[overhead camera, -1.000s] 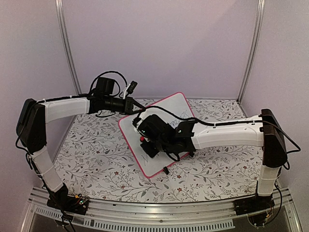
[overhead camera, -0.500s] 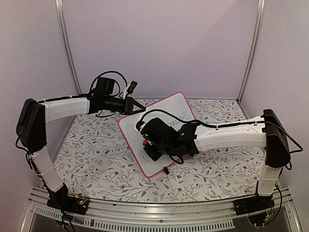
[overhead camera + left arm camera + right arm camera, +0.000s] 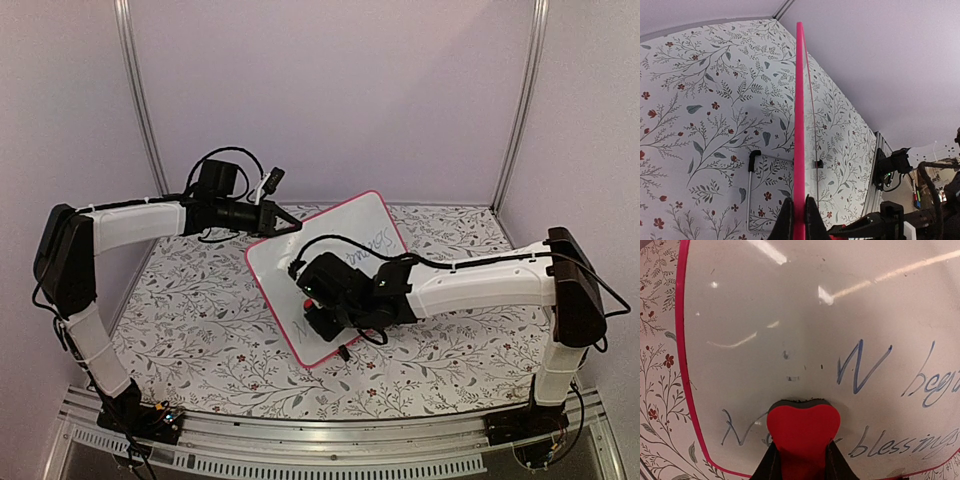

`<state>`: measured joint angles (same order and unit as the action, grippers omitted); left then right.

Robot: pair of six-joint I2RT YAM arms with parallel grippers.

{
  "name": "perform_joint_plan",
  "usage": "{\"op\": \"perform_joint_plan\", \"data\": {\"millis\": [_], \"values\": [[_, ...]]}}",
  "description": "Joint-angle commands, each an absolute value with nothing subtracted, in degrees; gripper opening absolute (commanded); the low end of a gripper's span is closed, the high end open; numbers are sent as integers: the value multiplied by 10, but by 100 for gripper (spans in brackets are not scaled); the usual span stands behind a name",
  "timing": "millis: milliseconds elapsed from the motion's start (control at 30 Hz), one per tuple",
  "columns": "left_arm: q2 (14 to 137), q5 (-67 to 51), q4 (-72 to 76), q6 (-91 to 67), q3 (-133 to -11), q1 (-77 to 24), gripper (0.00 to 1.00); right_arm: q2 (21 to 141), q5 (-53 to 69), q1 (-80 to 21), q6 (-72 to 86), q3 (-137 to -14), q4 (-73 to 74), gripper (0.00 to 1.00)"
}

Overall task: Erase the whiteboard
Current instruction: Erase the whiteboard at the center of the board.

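The right gripper (image 3: pixel 802 462) is closed to a narrow gap on a red eraser (image 3: pixel 803 430), with one finger on each flank of the block. The eraser's dark felt edge is pressed against the whiteboard (image 3: pixel 790 315). In the right wrist view the board's pink rim curves past at 9 o'clock of the eraser, with patterned table just beyond it. Blue handwriting surrounds the eraser: loose strokes at 8 o'clock, "blessings" at 4 o'clock, a large "N" at 2 o'clock and more letters running off at 3 o'clock. At 12 o'clock the board is bare apart from faint smudges.

From overhead, this gripper (image 3: pixel 312 308) and the eraser (image 3: pixel 306 302) sit over the 7 o'clock part of the whiteboard (image 3: pixel 345 225). The board lies turned like a diamond at the middle of the floral table (image 3: pixel 190 300), its near corner at 6 o'clock and its far corner toward 1 o'clock, close to the back wall. A black clip foot (image 3: pixel 343 352) sticks out at the near edge. The right forearm reaches in from 3 o'clock above the table. There is open table at 9 o'clock and at 5 o'clock of the board.

The left gripper (image 3: pixel 285 222) is fully closed on the board's rim at its 11 o'clock edge. In its wrist view the gripper (image 3: pixel 799 220) pinches the rim, which shows edge-on and runs straight away. A thin wire leg (image 3: pixel 750 185) lies on the table at 9 o'clock of the rim.
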<state>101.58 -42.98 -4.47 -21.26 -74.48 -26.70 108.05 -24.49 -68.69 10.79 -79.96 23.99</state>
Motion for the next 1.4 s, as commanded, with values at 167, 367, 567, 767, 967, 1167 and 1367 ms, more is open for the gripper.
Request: {"op": "perform_joint_plan", "data": {"millis": [167, 367, 567, 767, 967, 1167, 1367], "values": [[1008, -407, -39, -203, -742, -268, 0, 1039, -284, -688, 89, -832, 279, 0], [1010, -406, -39, -202, -741, -269, 0, 1056, -293, -684, 57, -880, 264, 1], [1011, -405, -39, -202, -742, -269, 0, 1099, -276, -680, 44, -909, 248, 1], [1015, -406, -39, -202, -742, -270, 0, 1120, -253, -678, 45, -913, 240, 1], [1016, -406, -39, -201, -742, -270, 0, 1124, -243, -678, 60, -876, 233, 0], [1017, -406, -39, -202, -742, -270, 0, 1102, -239, -678, 82, -830, 226, 0], [1014, -405, -39, -202, -741, -270, 0, 1087, -237, -677, 96, -799, 222, 0]]}}
